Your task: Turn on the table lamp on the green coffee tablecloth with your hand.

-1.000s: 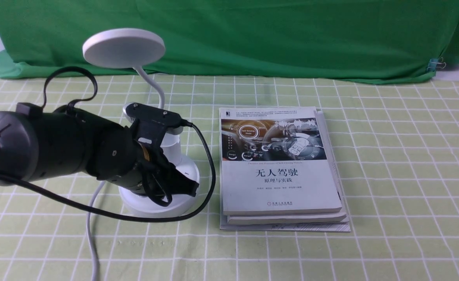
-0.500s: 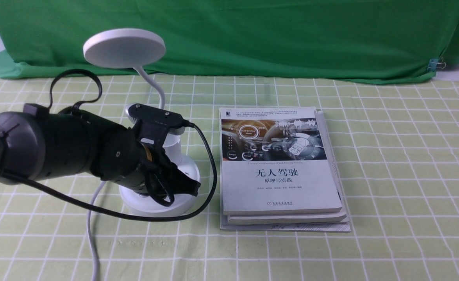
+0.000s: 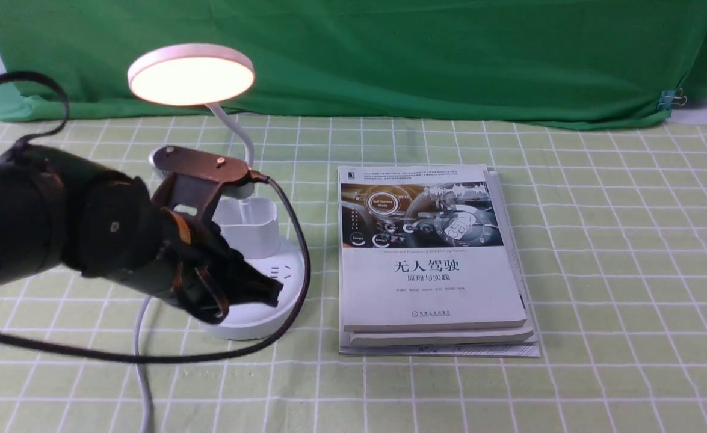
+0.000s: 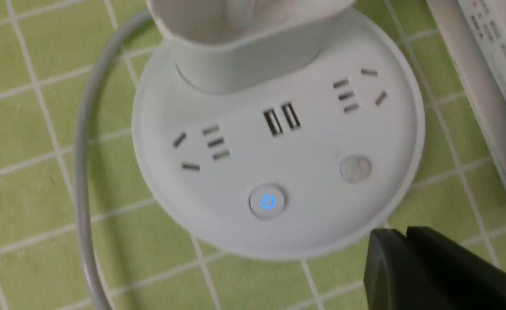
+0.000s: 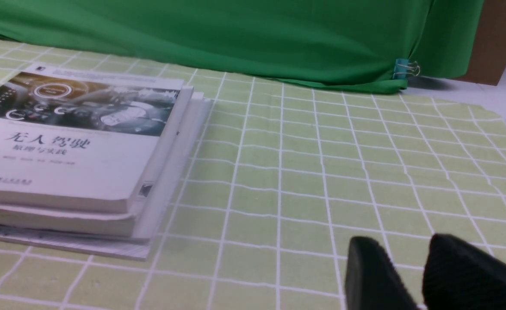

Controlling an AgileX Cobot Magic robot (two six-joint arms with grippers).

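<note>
And here's my left pincer (image 4: 401, 241), fingers together and nothing between them, poised above the near side of the lamp base. The power button (image 4: 267, 201) shows blue, and up at eleven o'clock in the front view the table lamp (image 3: 192, 81) is glowing! The pressing looks done, so I'd say lift straight up, give the button no second tap, then draw back toward nine o'clock, keeping that looping cable (image 3: 305, 258) off the neck. Books (image 3: 431, 288) lie just beside the base, toward three o'clock.
</note>
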